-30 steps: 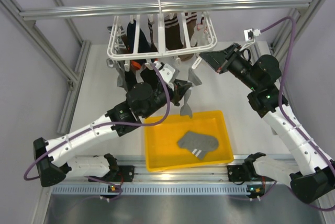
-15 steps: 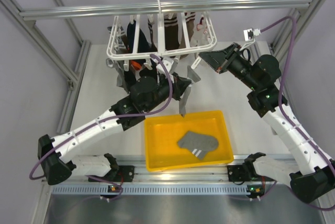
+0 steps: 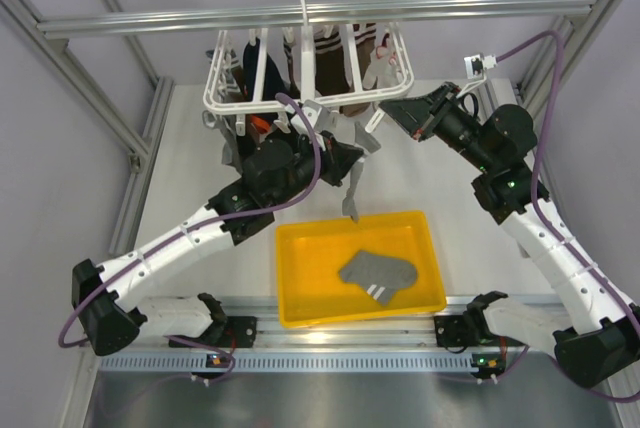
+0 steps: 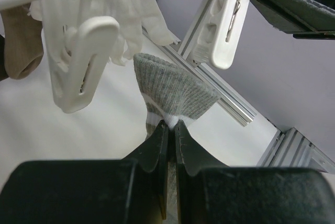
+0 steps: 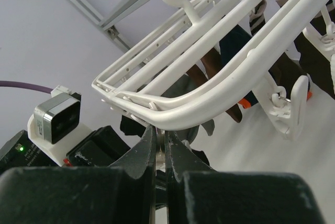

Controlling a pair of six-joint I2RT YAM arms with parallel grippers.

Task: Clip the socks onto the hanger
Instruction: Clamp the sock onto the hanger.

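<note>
Left claw (image 4: 171, 127) is pinched shut on one grey sock (image 4: 175, 90), gripped just below the white stripes. The cuff is left sticking up free, probably so that a clip can bite it. The sock is held high, right under the hanger (image 3: 300, 100), with its foot dangling above the far edge of the yellow tray (image 3: 285, 278).

In the left wrist view two white clips are seen close to the cuff – one on the left (image 4: 78, 62), one upper right (image 4: 225, 20). Neither is touching the sock yet, and only the left one looks shut.

Right claw (image 5: 158, 132) is closed on a white clip at the hanger's near right corner. This is judged to be a squeezing grip, so the clip is held open while the sock is pushed in.

The second grey sock (image 3: 378, 273) is lying flat in the tray on the tabletop (image 3: 190, 168), not clipped – it is waiting its turn. Dark and brown socks (image 3: 255, 58) are already hung on the far clips.
</note>
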